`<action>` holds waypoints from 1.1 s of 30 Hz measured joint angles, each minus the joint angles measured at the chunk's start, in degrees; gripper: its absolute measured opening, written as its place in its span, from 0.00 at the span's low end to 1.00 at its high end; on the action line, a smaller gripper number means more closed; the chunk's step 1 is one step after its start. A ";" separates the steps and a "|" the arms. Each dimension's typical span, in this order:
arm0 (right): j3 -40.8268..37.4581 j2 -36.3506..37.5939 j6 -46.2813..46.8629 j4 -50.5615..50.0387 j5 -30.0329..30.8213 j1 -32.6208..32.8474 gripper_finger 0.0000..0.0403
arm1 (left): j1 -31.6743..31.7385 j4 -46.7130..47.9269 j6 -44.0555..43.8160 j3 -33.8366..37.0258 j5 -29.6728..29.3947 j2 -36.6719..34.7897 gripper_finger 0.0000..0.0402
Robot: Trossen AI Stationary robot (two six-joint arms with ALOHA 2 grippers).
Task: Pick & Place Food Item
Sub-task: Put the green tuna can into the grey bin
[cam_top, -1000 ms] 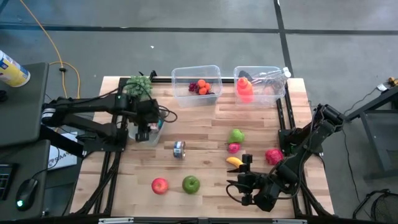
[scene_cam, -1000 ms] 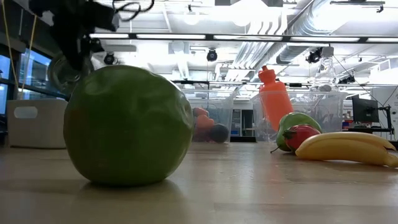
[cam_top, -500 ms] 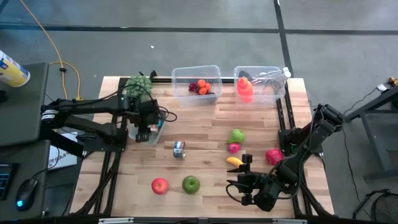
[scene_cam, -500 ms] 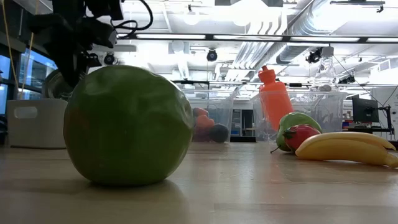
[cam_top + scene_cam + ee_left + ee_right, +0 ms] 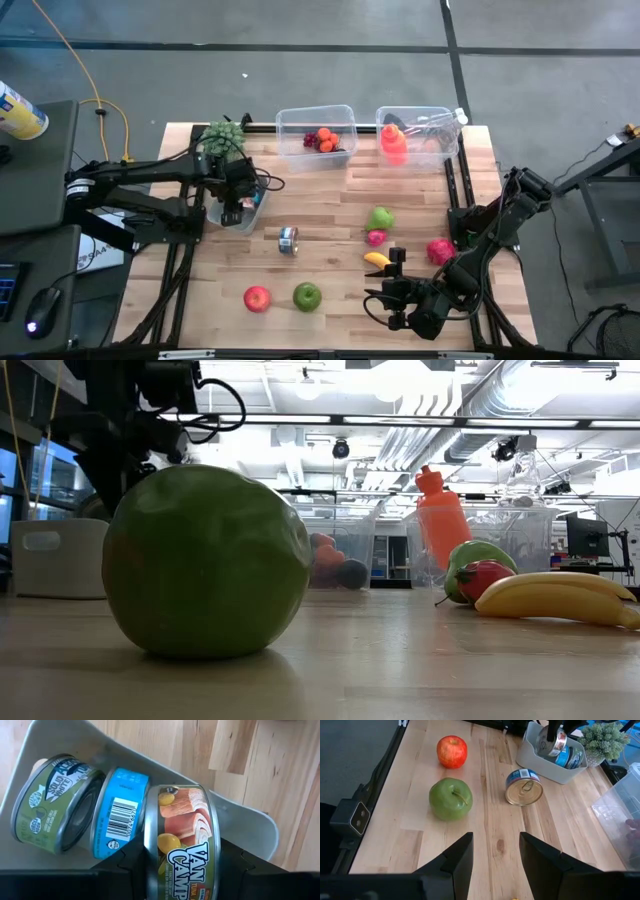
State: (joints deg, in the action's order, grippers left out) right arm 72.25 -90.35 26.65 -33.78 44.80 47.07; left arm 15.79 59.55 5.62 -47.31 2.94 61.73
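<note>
The Van Camp's tuna can [image 5: 181, 845] is what I have in the left gripper [image 5: 182, 870], standing on edge with its label facing my wrist camera and the two dark fingers clamped against its sides. It sits at the mouth of the white bin [image 5: 250, 822], just beside a blue-labelled can [image 5: 121, 812] and a green-labelled can [image 5: 47, 802] that lie on their sides inside it. From above I see the left gripper over that bin [image 5: 250, 213] at the left-hand part of the table [image 5: 330, 190], next to the small green plant [image 5: 224, 138]. My right gripper [image 5: 495, 855] waits high over the near edge of the table with its fingers parted and nothing between them. Ahead of it lie a green apple [image 5: 450, 798], a red apple [image 5: 452, 751] and one more can [image 5: 524, 786] alone on the wood. Elsewhere on the table are a banana [image 5: 376, 259], a green pear [image 5: 381, 218], a small red fruit [image 5: 376, 237] and a pink fruit [image 5: 439, 250], with two clear tubs [image 5: 340, 112] along the far edge, one holding an orange bottle [image 5: 393, 143].
</note>
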 joint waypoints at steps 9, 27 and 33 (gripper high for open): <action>0.00 0.00 0.00 -0.02 0.00 0.00 0.37 | 0.00 -0.42 -0.74 0.74 -0.21 0.02 0.40; 0.00 0.00 0.00 -0.31 -0.02 0.00 0.37 | 0.70 -1.11 -3.91 0.81 -3.21 5.02 0.41; 0.00 0.01 0.02 -0.29 -0.25 0.00 0.37 | 0.70 -1.37 -4.89 0.81 -1.79 6.47 0.41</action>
State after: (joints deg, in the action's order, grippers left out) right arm 72.25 -90.33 26.68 -34.07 44.55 47.07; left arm 16.49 58.17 0.73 -46.50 1.15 68.20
